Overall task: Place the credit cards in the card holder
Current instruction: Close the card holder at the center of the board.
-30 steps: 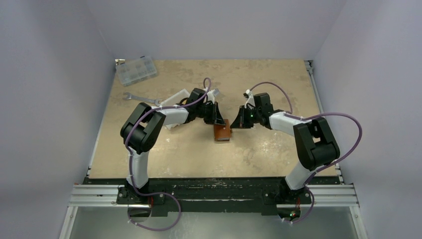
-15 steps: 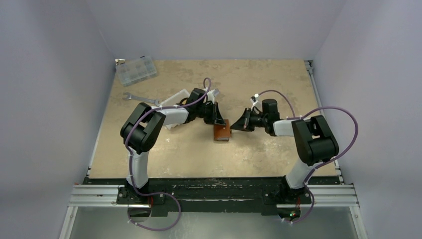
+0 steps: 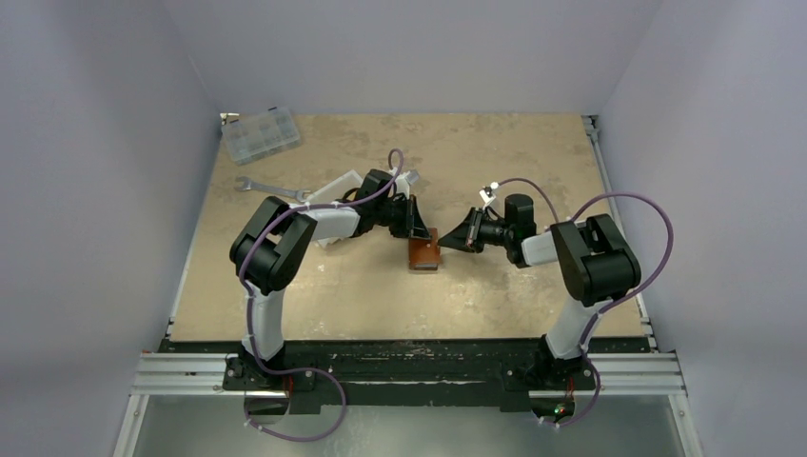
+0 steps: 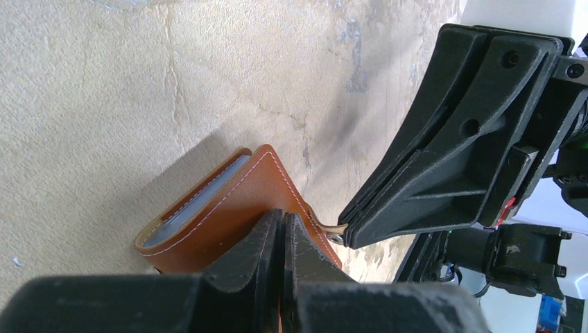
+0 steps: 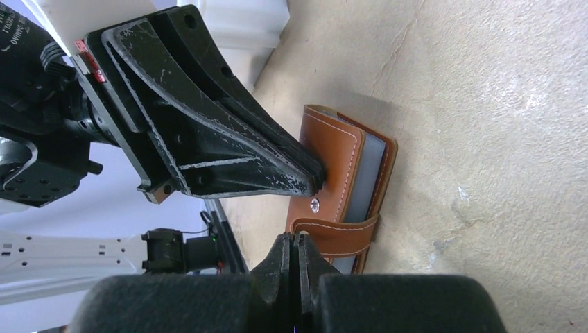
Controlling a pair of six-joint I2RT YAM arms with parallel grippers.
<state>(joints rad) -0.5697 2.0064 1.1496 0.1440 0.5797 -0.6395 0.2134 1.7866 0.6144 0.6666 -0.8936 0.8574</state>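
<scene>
Pressing stitched brown leather card holder (image 3: 424, 255), L pincer (image 3: 417, 232) closed, R pincer (image 3: 445, 243) closed by strap (image 5: 343, 236)

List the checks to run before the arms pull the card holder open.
1. Hold of the right gripper on the closing strap: ok, jaws shut on the strap's end.
2. Steadying by the left gripper: ok, jaws shut, tips against the cover of the card holder; whether it pinches leather cannot be told.
3. Holder open: not ok, folded shut, grey slots showing only at the edge.
4. Release of the snap stud: cannot tell.
5. Gap between the two grippers: ok, close together but apart.
6. Sight of the credit cards: not ok, none shows in any view.
</scene>
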